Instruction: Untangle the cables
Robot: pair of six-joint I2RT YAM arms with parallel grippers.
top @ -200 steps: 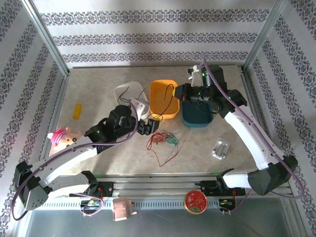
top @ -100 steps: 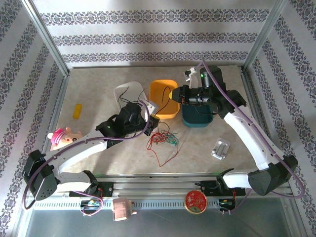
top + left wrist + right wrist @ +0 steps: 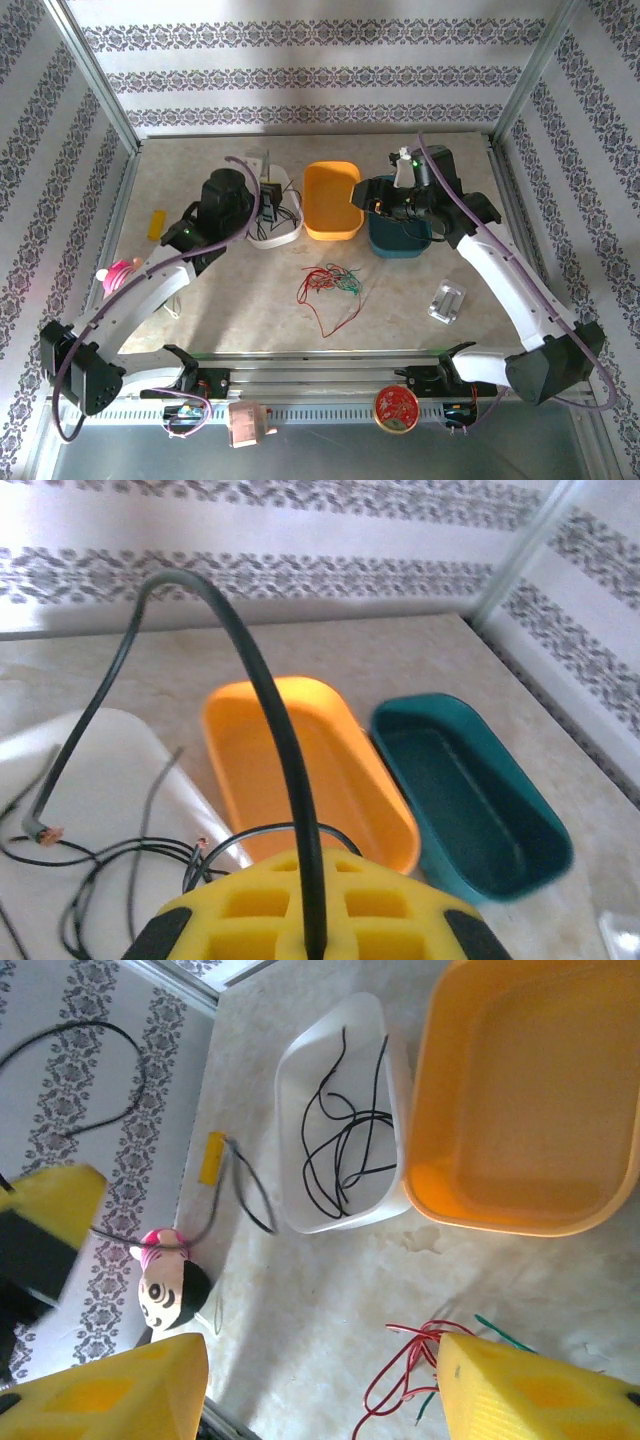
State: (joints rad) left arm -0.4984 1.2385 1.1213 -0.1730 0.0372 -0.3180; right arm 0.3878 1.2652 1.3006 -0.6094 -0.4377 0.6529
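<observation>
Left gripper pinches a stiff, featherlight black wire above the white tray, right gripper gapes, and the springy red-green tangle, 6 o'clock of the orange bin, probably wants a loose-end grip.

Overhead camera looks down from behind; both wrist cameras — close — share the orange bin.
</observation>
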